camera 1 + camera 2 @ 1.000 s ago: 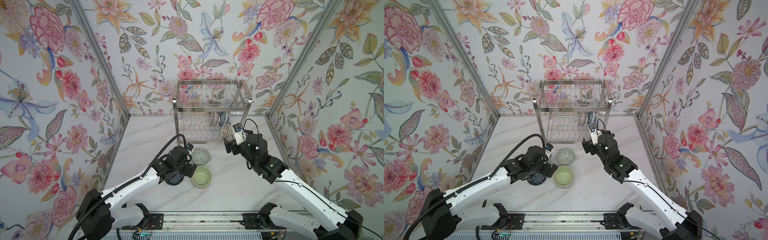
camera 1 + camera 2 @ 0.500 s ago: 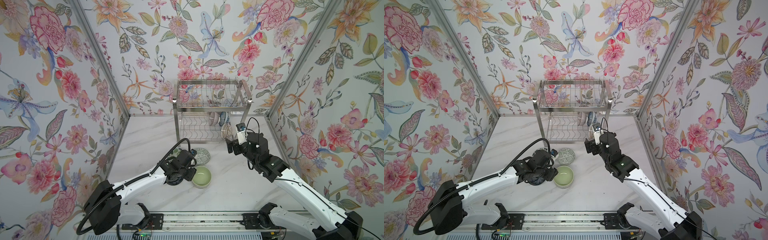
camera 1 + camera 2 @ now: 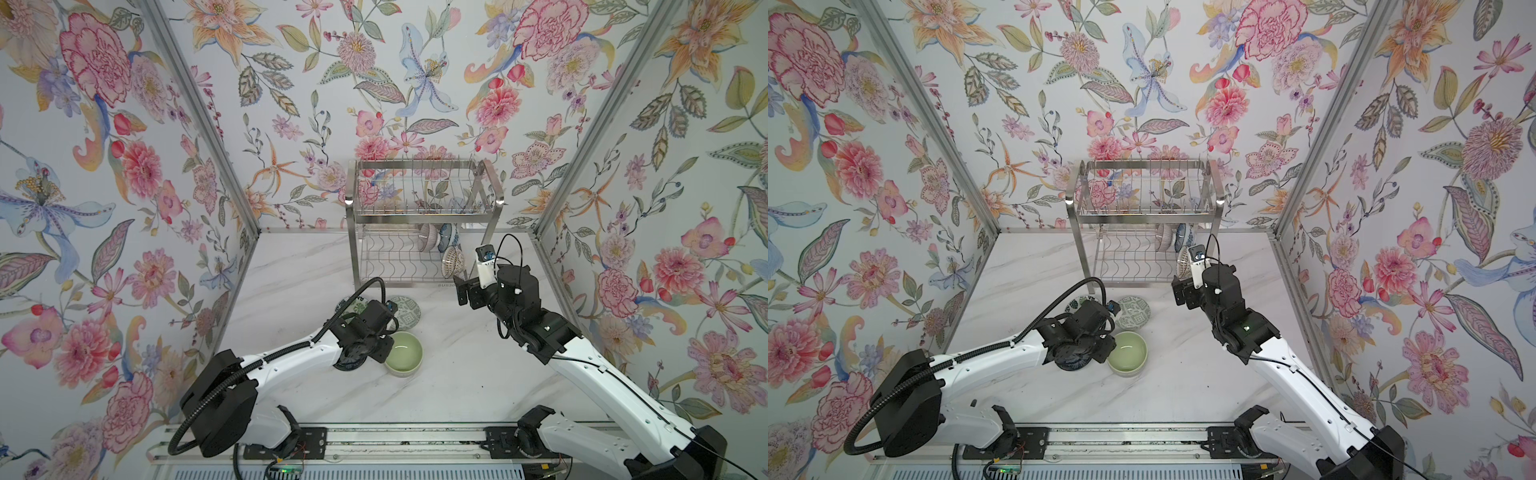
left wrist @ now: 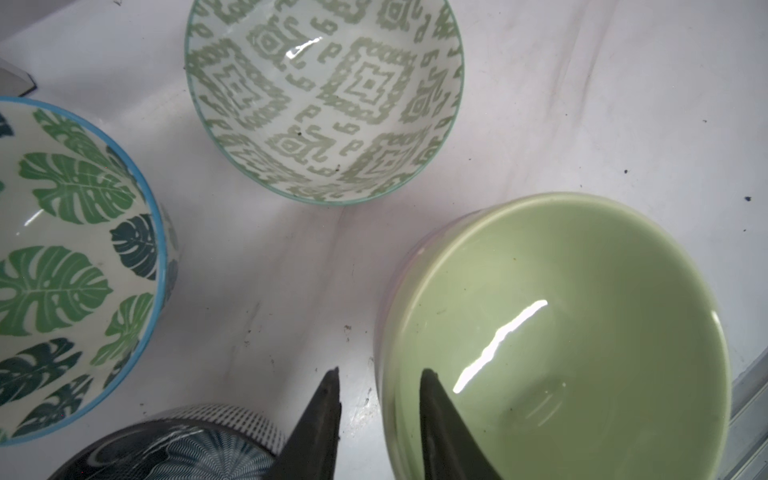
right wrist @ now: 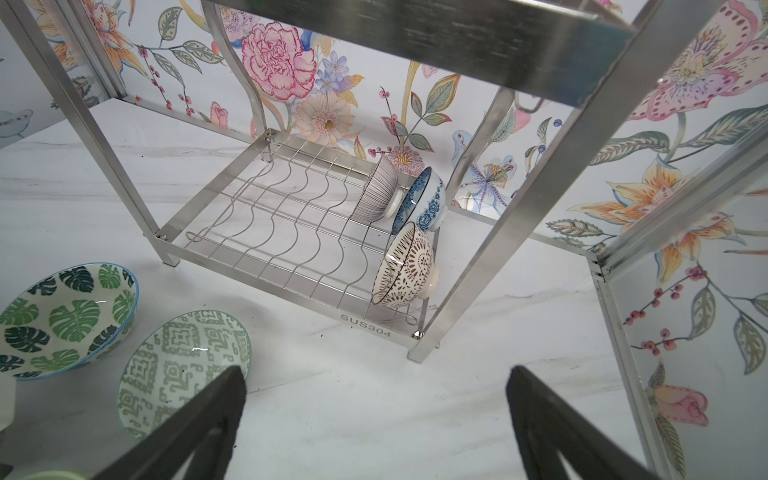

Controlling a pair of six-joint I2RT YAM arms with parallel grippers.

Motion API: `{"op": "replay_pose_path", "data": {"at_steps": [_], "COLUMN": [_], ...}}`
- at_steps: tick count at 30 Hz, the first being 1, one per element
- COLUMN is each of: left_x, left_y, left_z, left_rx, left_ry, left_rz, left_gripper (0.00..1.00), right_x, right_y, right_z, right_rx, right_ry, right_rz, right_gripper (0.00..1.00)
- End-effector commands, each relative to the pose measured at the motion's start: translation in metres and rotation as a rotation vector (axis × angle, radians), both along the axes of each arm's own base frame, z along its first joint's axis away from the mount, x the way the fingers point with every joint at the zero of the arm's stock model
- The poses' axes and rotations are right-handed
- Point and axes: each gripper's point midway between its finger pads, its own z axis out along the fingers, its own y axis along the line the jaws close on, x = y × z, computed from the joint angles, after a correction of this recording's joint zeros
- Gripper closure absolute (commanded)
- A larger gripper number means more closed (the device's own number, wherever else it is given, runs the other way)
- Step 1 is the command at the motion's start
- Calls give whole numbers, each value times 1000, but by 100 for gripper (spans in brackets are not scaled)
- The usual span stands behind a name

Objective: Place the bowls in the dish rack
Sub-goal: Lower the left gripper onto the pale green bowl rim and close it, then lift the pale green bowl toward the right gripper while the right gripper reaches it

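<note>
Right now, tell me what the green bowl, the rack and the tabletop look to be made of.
Green bowl: probably glazed ceramic, glossy; a sharp light streak sits on its smooth inside.
Rack: stainless steel, brushed; its front bar is stamped SUS304.
Tabletop: white with grey veins, like marble; real stone or a printed surface, I cannot tell.

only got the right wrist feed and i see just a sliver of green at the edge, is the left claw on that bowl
observer: left claw straddles the green bowl rim, one finger inside, the other outside and not touching yet
operator: any bowl hidden from me
observer: yes, a dark bowl with fine white lines sits right beside the green one
operator: where's my claw from above
observer: right claw hangs open just in front of the dish rack right front corner, apart from the brown lattice bowl
</note>
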Motion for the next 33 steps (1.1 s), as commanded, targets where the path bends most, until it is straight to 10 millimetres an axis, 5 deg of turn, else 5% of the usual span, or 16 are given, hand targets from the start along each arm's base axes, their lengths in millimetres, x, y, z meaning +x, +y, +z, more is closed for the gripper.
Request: {"op": "replay_pose_path", "data": {"at_steps": [1, 9, 18, 33], "left_x": [1, 5, 9, 39], "left_y": [-11, -11, -10, -17], "left_z": [8, 13, 28, 131], "left_rx": [-24, -15, -22, -228], "left_ry": [-2, -13, -48, -353], "left_rz": [-5, -2, 10, 62], "left_gripper": [70, 99, 100, 100], "right_x": [-3, -3, -4, -11], "right_y": [-3, -6, -8, -4], "right_z": [-6, -8, -9, 7], "right_rx": [18, 25, 32, 79], "right_ry": [16, 19, 21, 16], "right_rz": [-1, -5, -8, 31], "right_gripper": [1, 1, 1, 1]}}
